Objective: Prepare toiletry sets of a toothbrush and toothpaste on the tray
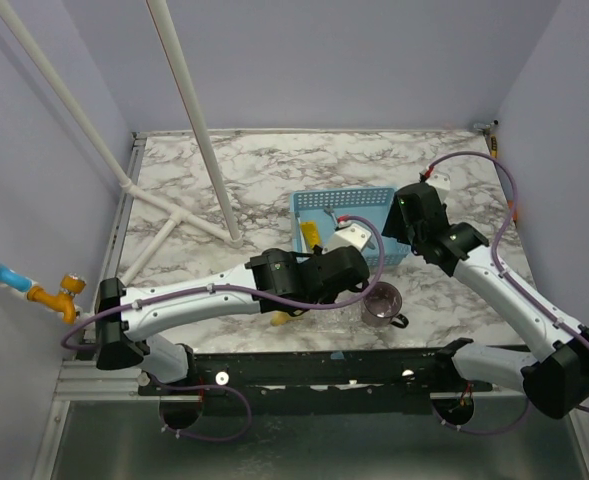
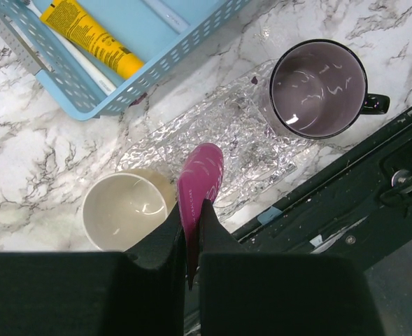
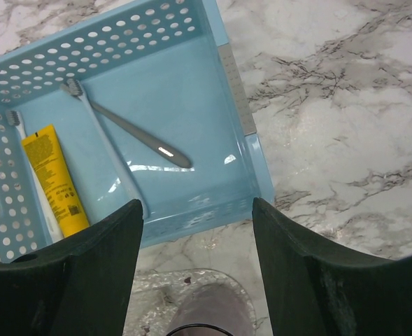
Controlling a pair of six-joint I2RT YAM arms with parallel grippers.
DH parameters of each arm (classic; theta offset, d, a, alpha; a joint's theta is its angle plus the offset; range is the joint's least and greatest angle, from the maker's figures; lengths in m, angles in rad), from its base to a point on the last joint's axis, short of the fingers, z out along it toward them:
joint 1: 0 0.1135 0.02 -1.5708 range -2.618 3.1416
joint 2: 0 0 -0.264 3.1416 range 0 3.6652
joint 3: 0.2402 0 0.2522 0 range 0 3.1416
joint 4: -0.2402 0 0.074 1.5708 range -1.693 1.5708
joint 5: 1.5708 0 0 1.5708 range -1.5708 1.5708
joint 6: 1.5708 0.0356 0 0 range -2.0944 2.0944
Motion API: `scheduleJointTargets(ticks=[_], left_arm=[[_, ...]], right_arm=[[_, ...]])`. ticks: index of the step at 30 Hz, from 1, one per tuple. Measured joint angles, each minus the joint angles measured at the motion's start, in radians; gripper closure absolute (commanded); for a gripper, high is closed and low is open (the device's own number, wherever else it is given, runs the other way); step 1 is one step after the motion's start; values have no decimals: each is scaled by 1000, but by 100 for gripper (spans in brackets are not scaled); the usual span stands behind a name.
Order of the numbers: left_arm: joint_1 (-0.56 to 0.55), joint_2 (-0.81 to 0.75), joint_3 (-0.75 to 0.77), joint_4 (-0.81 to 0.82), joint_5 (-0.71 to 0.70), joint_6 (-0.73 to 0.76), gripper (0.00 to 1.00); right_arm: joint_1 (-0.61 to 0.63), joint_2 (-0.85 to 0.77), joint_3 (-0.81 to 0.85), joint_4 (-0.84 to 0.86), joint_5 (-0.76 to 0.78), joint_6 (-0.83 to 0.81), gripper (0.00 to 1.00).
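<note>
Step in hand: carrying the second tube to the tray.

- Left gripper (image 2: 192, 213) is clamped on the tail end of the soft pink tube (image 2: 201, 171). In the left wrist view the tube hangs at lower centre over crinkled clear film (image 2: 219, 119) on the marble. It sits between the cream mug and the translucent purple mug (image 2: 317, 87). It is not over the tray.
- The perforated light-blue plastic tray (image 2: 157, 66) is at upper left of that view. It already holds the yellow tube (image 3: 52, 178), the thin grey brush (image 3: 132, 131) and the pale blue brush (image 3: 108, 150).
- Right gripper (image 3: 195, 210) has its fingers wide apart and holds nothing. It hovers over the tray's right side.

Next move, my read: lift the pink tube over the tray wall, lay it beside the grey brush on the bare floor at the right, then release. The right arm is close by, so watch for a clash.
</note>
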Motion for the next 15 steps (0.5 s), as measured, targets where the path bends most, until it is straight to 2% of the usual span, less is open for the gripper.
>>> scheduleJointTargets(ticks=[15], left_arm=[[0, 70, 11, 16, -20, 19, 100]], right_arm=[[0, -10, -11, 5, -23, -1, 33]])
